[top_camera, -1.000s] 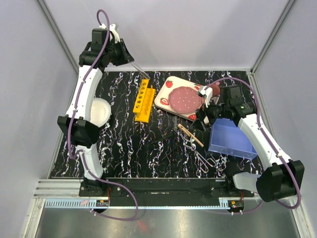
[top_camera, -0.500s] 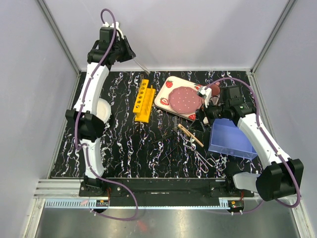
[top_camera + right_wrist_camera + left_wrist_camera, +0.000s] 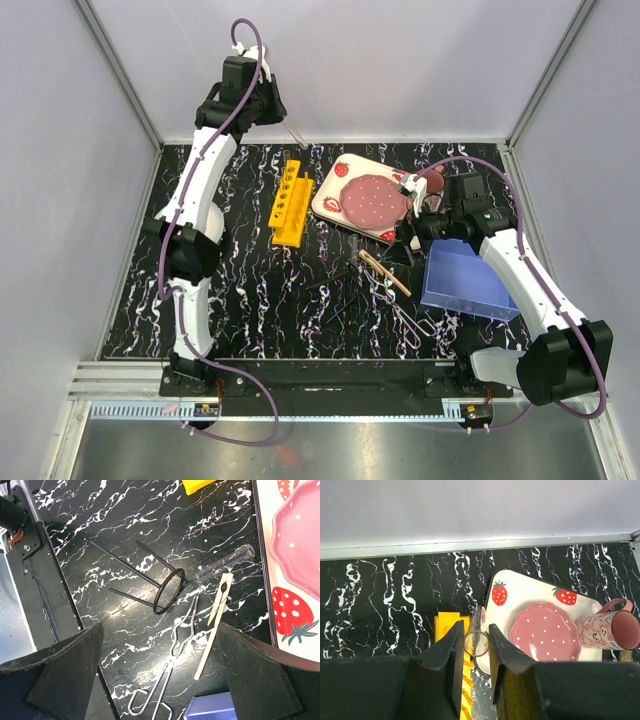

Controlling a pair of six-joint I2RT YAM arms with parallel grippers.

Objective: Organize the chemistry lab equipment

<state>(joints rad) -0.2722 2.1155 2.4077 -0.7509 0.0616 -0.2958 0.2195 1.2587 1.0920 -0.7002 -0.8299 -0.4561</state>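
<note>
Top external view puts the left gripper (image 3: pixel 272 108) high over the far edge of the table (image 3: pixel 240 280), at about 11 o'clock from the yellow holed rack (image 3: pixel 290 205). Its fingers are closed to a narrow gap around one clear glass tube (image 3: pixel 293 136). The tube's long axis slants from the gripper down toward 5 o'clock, with the free end aimed at the rack's far end. From the left wrist view that tube is seen almost end-on, its round rim between the two pads (image 3: pixel 454 645). The single rack lies with its long axis roughly 12 to 6 o'clock.

The right gripper (image 3: pixel 160 625) hovers near the near corner of the strawberry-print tray (image 3: pixel 345 215), fingers spread wide and gripping nothing. Below it, in the right wrist view, several things lie flat on the table:

- A second glass tube (image 3: pixel 225 564), axis 8 to 2 o'clock, rimmed end at 2.
- One tan wooden clamp (image 3: pixel 214 625), axis 1 to 7 o'clock, its upper end touching that tube.
- One silvery scissor-handled forceps (image 3: pixel 175 647), handle loops toward 7 o'clock.
- Three thin black rods (image 3: pixel 120 565), fanning toward 10 o'clock from one black ring (image 3: pixel 169 590).
</note>
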